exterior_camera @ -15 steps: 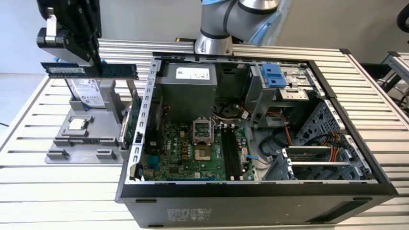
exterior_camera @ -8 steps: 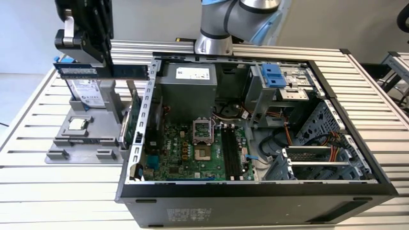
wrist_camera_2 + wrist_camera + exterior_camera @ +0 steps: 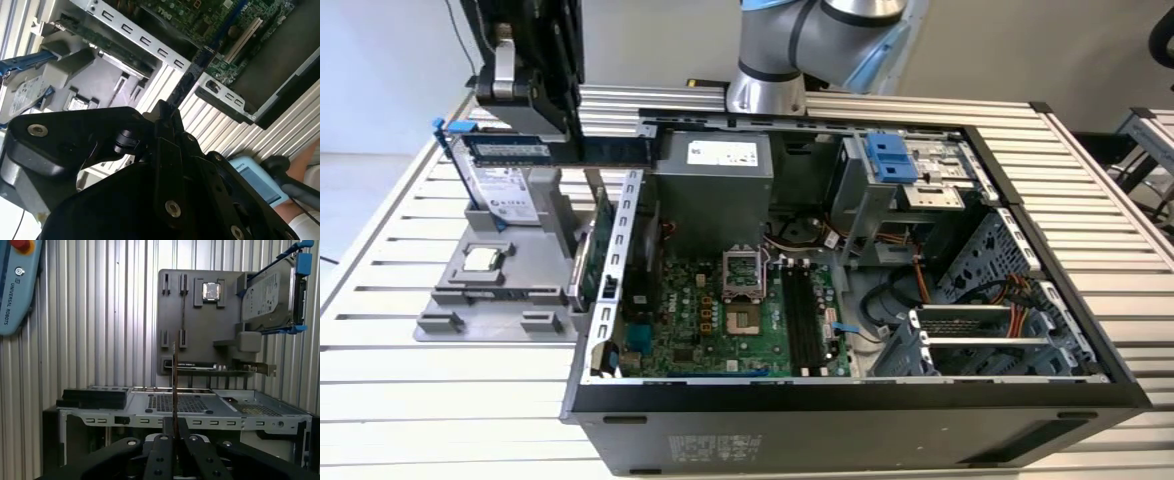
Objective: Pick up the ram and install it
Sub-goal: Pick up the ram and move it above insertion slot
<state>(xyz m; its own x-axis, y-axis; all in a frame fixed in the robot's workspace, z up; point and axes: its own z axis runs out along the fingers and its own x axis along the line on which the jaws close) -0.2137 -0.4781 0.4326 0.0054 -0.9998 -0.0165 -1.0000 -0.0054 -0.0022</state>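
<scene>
Just outside the case [image 3: 854, 410], over the holder [image 3: 494, 300] beside it, the gripper [image 3: 520, 125] is clamped on the ram [image 3: 520, 148]. It pinches the thin board's faces, likely to keep the contact edge free for the slots [image 3: 807, 320] inside the case.

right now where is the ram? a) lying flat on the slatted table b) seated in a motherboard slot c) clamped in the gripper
c: in the first wrist view the ram stands edge-on between the fingers of the gripper, and the exterior view shows it held up beside the hard drive, outside the computer case.
</scene>
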